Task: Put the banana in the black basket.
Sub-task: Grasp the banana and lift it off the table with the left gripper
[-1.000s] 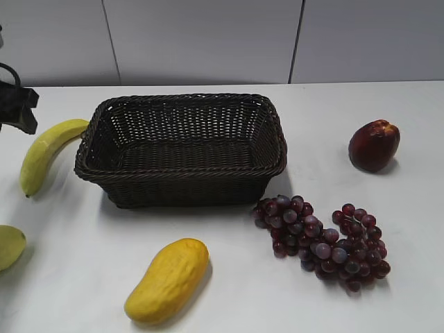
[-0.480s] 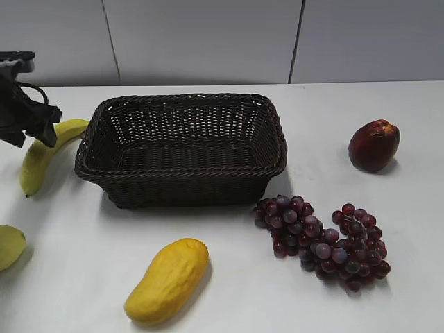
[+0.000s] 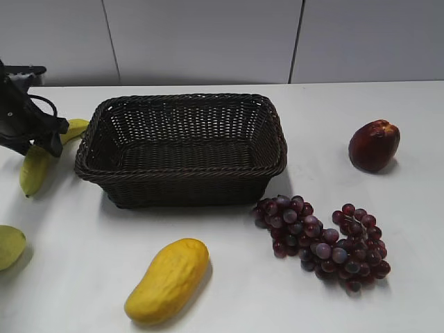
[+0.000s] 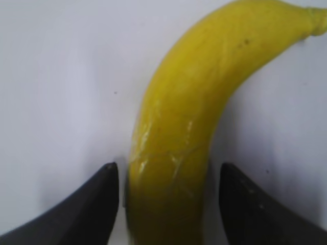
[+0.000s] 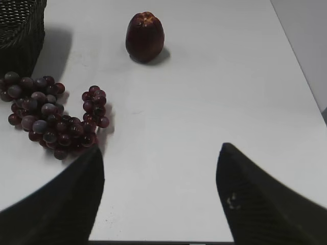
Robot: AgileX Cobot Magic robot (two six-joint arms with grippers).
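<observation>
The banana [image 3: 32, 175] lies on the white table just left of the black basket [image 3: 180, 170], its far tip [image 3: 78, 127] close to the basket's left rim. My left gripper [image 3: 38, 148] is down over the banana's middle. In the left wrist view the banana [image 4: 194, 102] runs between the two dark fingers of the left gripper [image 4: 167, 171]. The jaws are open, with a thin gap on each side. The basket is empty. My right gripper [image 5: 159, 163] is open and empty over bare table; it does not show in the exterior view.
A bunch of dark grapes [image 3: 322, 239] lies right of the basket's front corner, also in the right wrist view [image 5: 51, 117]. A dark red fruit [image 3: 374, 144] sits at the right. An orange-yellow mango [image 3: 168, 279] lies in front, and a pale green fruit [image 3: 8, 246] at the left edge.
My left gripper has come in from the left edge, moved right and down, and now straddles the banana's middle. The banana has barely moved.
</observation>
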